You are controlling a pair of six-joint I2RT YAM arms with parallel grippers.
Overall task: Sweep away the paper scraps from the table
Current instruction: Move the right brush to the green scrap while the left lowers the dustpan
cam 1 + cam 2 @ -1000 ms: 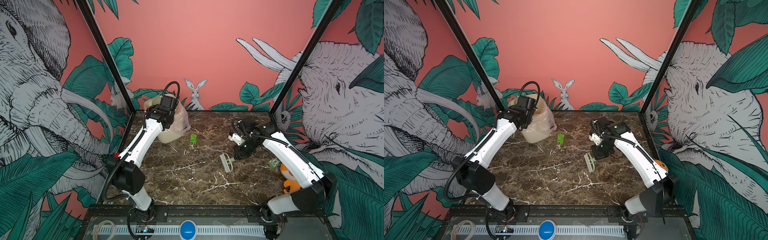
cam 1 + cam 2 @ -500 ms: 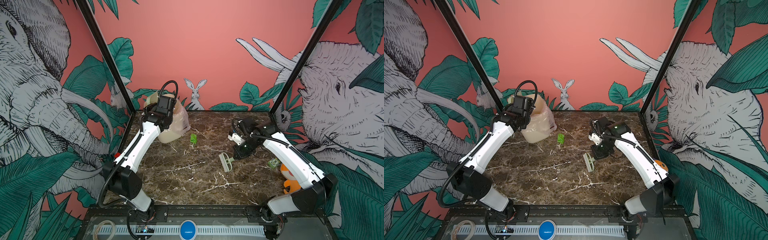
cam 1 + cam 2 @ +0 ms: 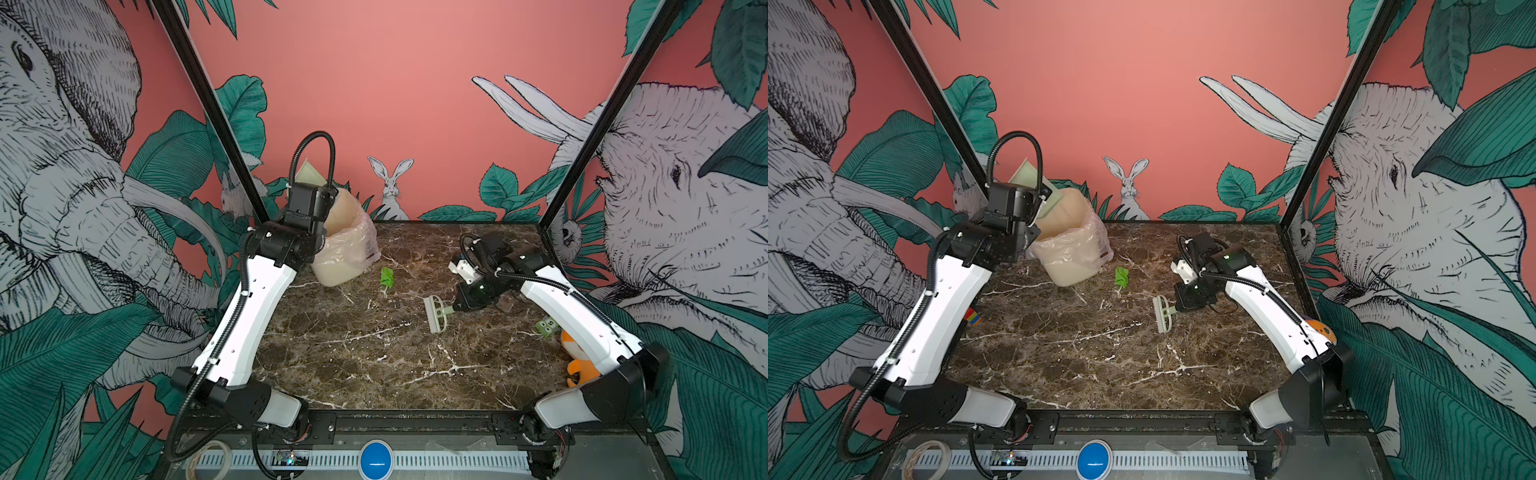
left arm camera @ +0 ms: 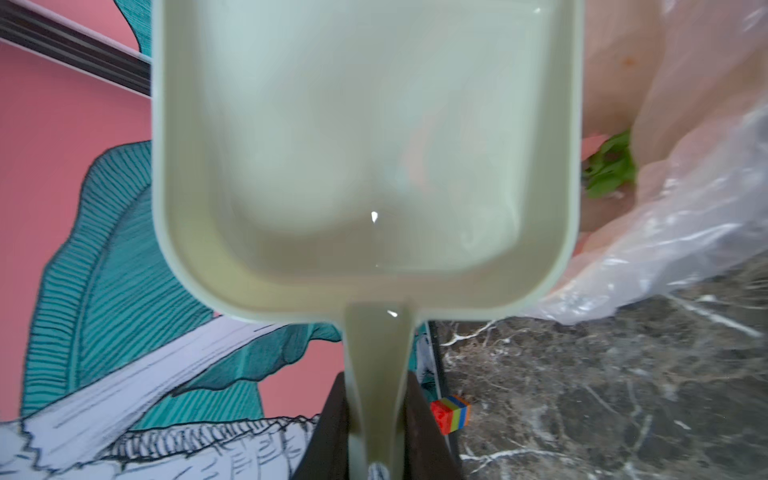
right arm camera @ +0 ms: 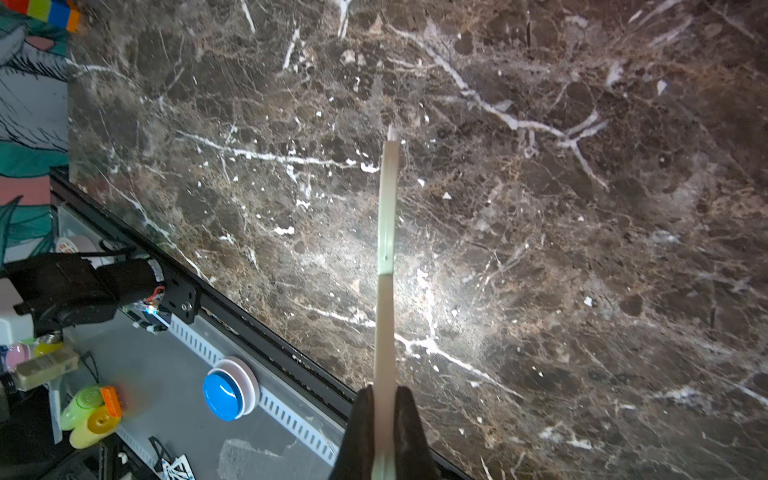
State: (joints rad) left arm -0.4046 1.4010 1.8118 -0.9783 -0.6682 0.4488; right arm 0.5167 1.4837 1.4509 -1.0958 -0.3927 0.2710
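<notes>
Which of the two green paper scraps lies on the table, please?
The green scrap between bin and brush; the other green scrap sits inside the bin's liner.

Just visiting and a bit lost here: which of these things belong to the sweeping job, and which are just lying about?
Job: green paper scrap on the table; dustpan in the left gripper; brush in the right gripper; lined bin.
Lying about: orange plush toy; pale green block; striped block.
</notes>
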